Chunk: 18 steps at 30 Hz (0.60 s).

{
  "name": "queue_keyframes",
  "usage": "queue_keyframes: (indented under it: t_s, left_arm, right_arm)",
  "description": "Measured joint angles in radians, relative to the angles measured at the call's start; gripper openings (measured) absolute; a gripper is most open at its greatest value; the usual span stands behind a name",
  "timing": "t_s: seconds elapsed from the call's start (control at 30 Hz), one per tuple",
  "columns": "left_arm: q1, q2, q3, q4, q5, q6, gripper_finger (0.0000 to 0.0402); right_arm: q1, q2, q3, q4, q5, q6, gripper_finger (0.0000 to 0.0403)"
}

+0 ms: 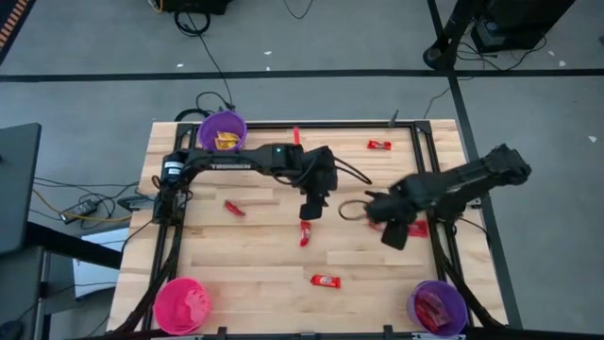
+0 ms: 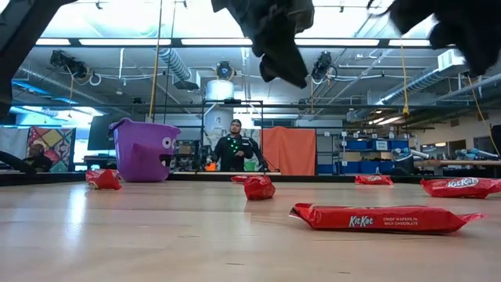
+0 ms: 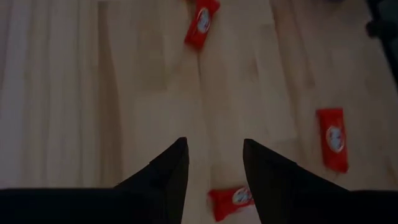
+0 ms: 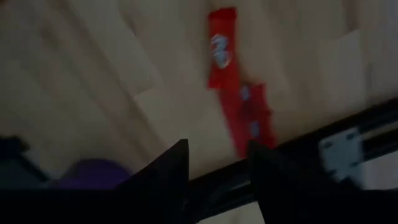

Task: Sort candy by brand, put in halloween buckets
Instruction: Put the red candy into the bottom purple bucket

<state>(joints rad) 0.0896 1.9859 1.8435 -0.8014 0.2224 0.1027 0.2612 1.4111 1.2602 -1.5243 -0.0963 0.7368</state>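
Note:
Both grippers hover open over the table's middle and hold nothing. My left gripper (image 1: 310, 210) (image 3: 214, 146) hangs just far of a red bar (image 1: 305, 232), which shows low between its fingers (image 3: 230, 202). My right gripper (image 1: 394, 236) (image 4: 217, 146) is beside two red bars (image 1: 416, 228) (image 4: 249, 115) near the right frame rail. More red bars lie flat on the wood (image 1: 326, 280) (image 1: 234, 208) (image 1: 379, 144). The far purple bucket (image 1: 223, 129) holds yellow packets. The near-right purple bucket (image 1: 439, 304) holds red bars. A pink bucket (image 1: 182, 304) stands near-left.
A black frame rail (image 1: 423, 170) runs along the table's right side, close to my right gripper. Cables trail off the table's left edge (image 1: 90, 206). In the low view a person (image 2: 233, 149) stands in the room beyond the far edge.

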Motion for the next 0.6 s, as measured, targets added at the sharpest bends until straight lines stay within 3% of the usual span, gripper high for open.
queue_keyframes:
  t_s: [0.3,0.6]
  left_arm:
    - [0.039,0.0,0.0,-0.06,0.054,0.07,0.0156]
    - [0.089,0.0,0.0,-0.203,0.07,0.105,0.0156]
  right_arm:
    - [-0.205,0.201,-0.035,-0.01,0.07,-0.37,0.0172]
    - [-0.263,0.151,-0.329,0.166,-0.065,-0.413,0.0178]
